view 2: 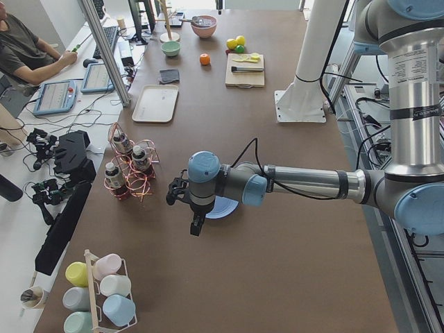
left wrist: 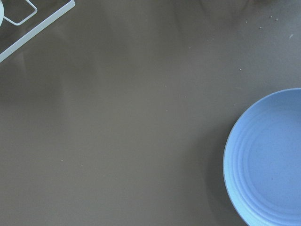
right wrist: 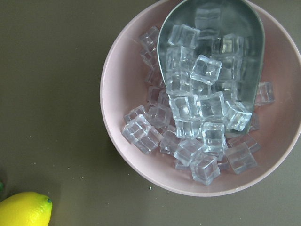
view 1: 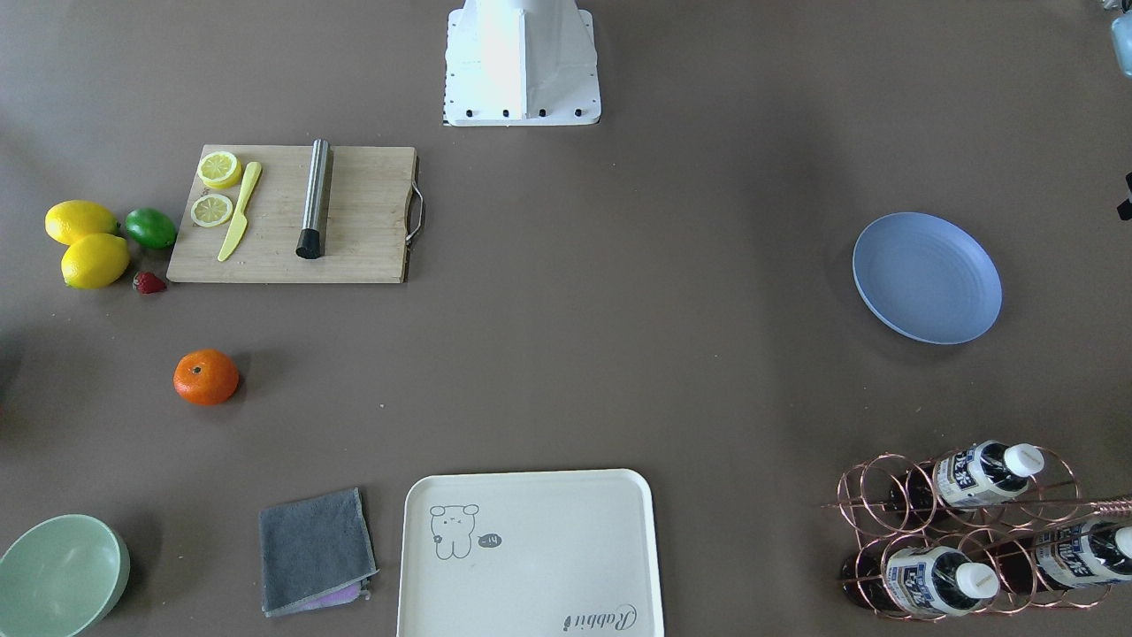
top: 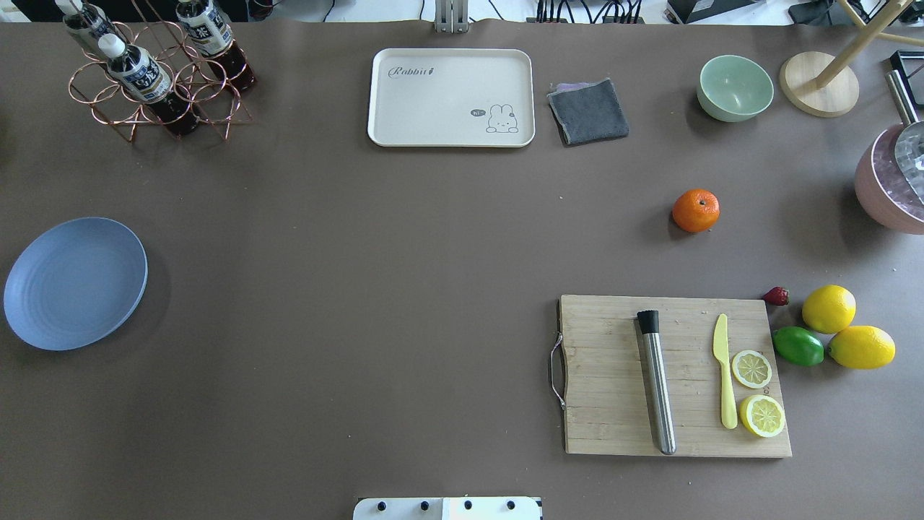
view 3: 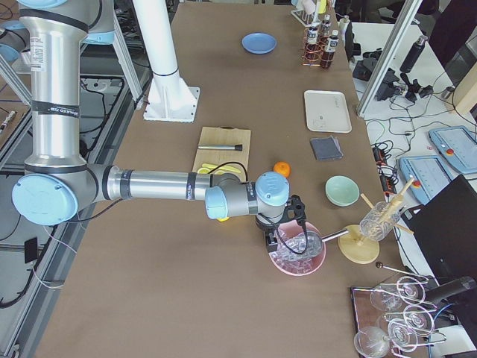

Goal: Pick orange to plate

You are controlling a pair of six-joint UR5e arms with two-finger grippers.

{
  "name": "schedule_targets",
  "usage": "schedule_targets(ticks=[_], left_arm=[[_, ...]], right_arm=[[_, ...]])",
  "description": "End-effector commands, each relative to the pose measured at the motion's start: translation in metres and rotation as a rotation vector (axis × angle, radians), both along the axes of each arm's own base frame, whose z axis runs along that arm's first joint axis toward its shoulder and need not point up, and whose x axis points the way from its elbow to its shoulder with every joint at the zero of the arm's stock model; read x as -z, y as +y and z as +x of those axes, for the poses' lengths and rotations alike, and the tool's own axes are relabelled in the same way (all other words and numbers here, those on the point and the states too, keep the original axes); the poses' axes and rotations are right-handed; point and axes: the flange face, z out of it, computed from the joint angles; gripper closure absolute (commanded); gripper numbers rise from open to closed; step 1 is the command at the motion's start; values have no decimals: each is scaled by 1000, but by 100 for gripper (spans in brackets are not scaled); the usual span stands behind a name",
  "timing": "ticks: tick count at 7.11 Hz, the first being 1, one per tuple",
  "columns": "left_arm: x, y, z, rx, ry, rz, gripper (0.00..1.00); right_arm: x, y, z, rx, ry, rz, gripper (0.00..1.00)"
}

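The orange (view 1: 206,377) (top: 696,210) lies alone on the brown table on the robot's right, between the cutting board and the green bowl. The blue plate (view 1: 927,277) (top: 75,283) rests empty at the far left end and fills the lower right corner of the left wrist view (left wrist: 268,160). My left gripper (view 2: 196,227) hangs just beside the plate (view 2: 223,208), seen only from the side, so I cannot tell whether it is open or closed. My right gripper (view 3: 273,239) hovers over a pink bowl of ice, a short way from the orange (view 3: 281,169); I cannot tell whether it is open or closed either.
A wooden cutting board (top: 675,375) carries a steel muddler, a yellow knife and lemon halves. Two lemons (top: 844,328), a lime and a strawberry lie beside it. Along the far edge are a cream tray (top: 451,97), grey cloth (top: 588,110), green bowl (top: 735,87) and bottle rack (top: 155,68).
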Motion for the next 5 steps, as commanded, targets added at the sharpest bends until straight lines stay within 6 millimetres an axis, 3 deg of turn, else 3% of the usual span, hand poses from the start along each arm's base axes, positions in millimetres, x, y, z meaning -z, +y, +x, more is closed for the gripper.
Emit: schedule_targets(ticks=[1, 5], left_arm=[[3, -3, 0, 0, -3, 8, 2], [1, -5, 6, -11, 2, 5, 2]], right_arm=[[-1, 0, 0, 3, 2, 9, 0], [-2, -1, 0, 4, 8, 11, 0]])
